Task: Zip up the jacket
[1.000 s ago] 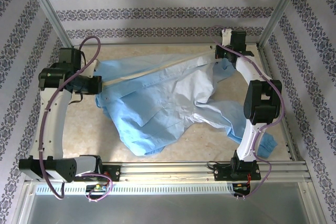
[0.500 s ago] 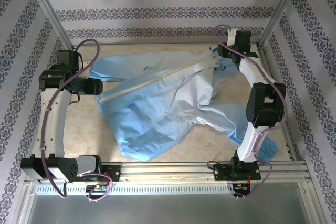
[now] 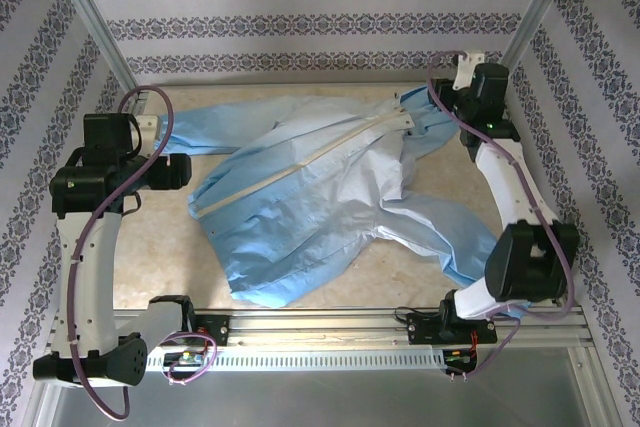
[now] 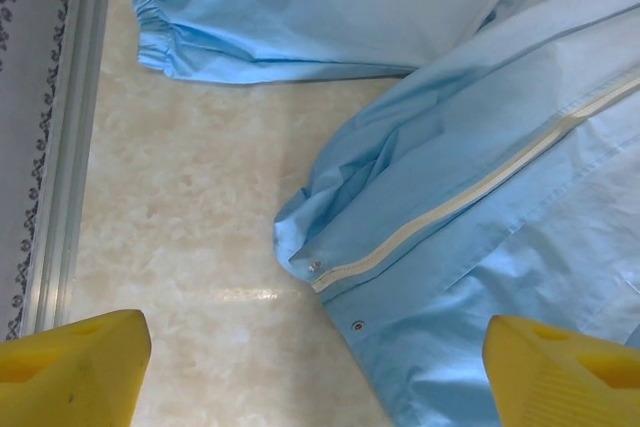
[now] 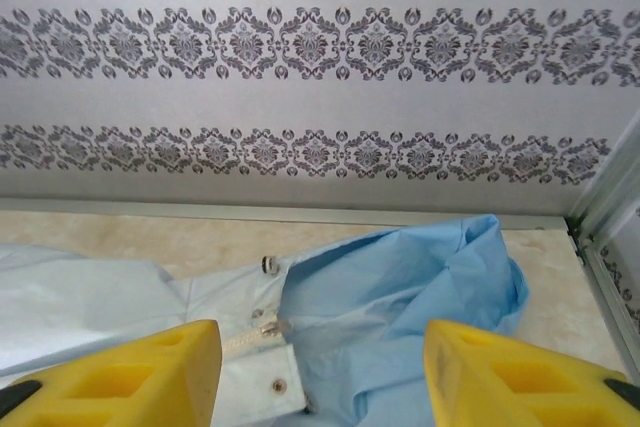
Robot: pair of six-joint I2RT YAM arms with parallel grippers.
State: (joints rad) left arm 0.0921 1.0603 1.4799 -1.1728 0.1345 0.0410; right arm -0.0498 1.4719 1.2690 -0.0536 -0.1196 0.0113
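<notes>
The jacket [image 3: 300, 197] (thin, shiny, blue) now lies flatter than before, its pale zipper [image 4: 470, 194] slacker. Left gripper [image 4: 315, 367] and right gripper [image 5: 320, 377] are both spread wide, empty.

Beige marbled table [image 3: 150, 247], aluminium rail [image 3: 320, 319] along its near edge. Jacket [image 3: 300, 212] lies spread across the middle (rumpled, pale zipper strip [image 3: 300, 160] running diagonally), one sleeve cuff [image 4: 160, 35] flat on the bare top, left side.
</notes>
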